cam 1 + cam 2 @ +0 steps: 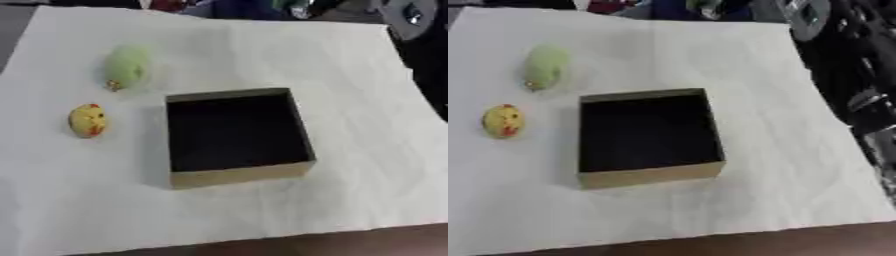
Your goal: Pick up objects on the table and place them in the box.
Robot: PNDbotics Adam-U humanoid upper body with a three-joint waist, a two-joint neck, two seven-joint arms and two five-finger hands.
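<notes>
An open cardboard box with a dark inside stands in the middle of the white-covered table. It holds nothing that I can see. To its left lies a small yellow round toy with red marks. Farther back on the left lies a pale green soft toy. Both toys rest on the cloth, apart from the box. My right arm, black with a silver joint, hangs along the table's right edge in the right eye view. Its hand is blurred at the picture's edge. My left hand shows in neither view.
The white cloth covers the table, and a dark table edge shows at the front. Dark and coloured shapes line the far edge. Bare cloth lies to the right of the box and in front of it.
</notes>
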